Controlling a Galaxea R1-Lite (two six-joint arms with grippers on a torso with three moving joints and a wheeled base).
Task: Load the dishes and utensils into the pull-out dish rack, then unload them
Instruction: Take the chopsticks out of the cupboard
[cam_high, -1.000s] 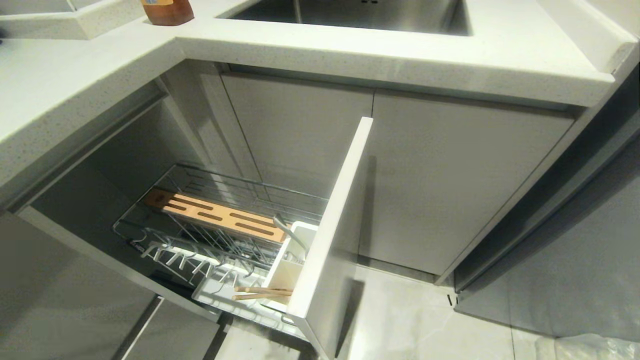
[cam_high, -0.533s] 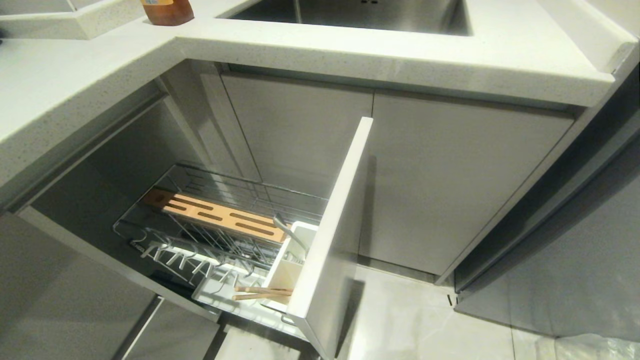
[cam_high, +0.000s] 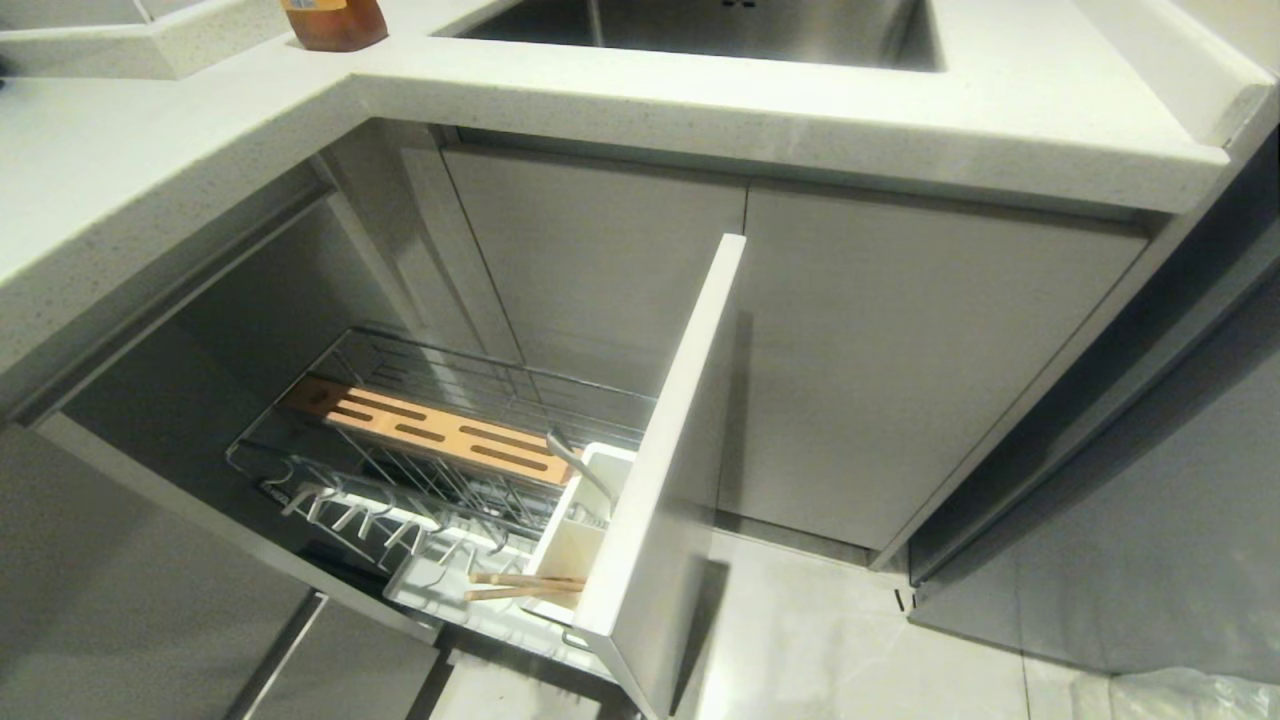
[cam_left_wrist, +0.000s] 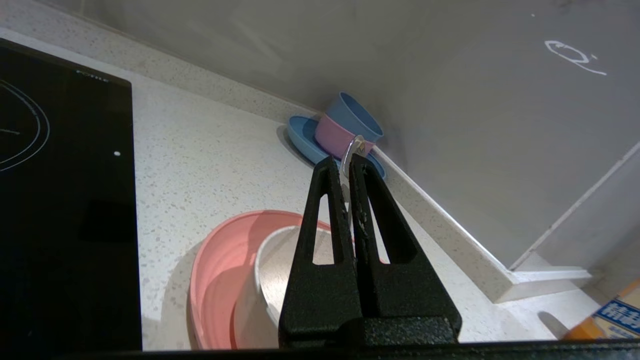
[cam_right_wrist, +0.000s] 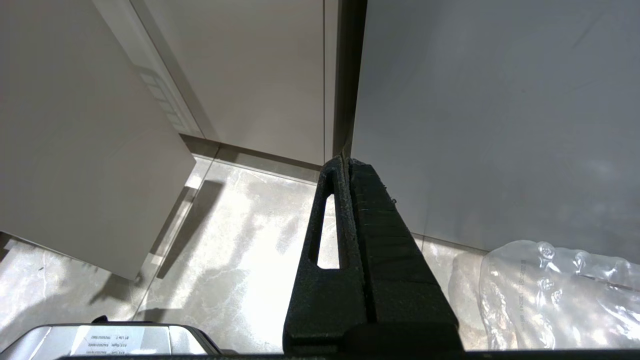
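Countertop (cam_left_wrist: 200, 165), bowl (cam_left_wrist: 272, 280) in plate (cam_left_wrist: 220, 270), chopsticks (cam_high: 520, 586) in rack (cam_high: 440, 440)

The right tool (cam_right_wrist: 346, 165) fills the lower middle of the right wrist view, its two black fingers (cam_right_wrist: 332, 235) pressed flat together with no gap and nothing between them; one finger has a long slot through which the bright floor shows. The tips point toward 12 o'clock, at a dark vertical gap (cam_right_wrist: 345, 75) between a pale cabinet and a large grey panel. At 9 o'clock a white panel (cam_right_wrist: 85, 165) stands out over the glossy marbled floor (cam_right_wrist: 235, 240), casting a shadow on it. At 4 o'clock lies a crumpled clear plastic bag (cam_right_wrist: 555, 295). At 7 o'clock sits a grey part (cam_right_wrist: 115, 340) bearing a printed label.
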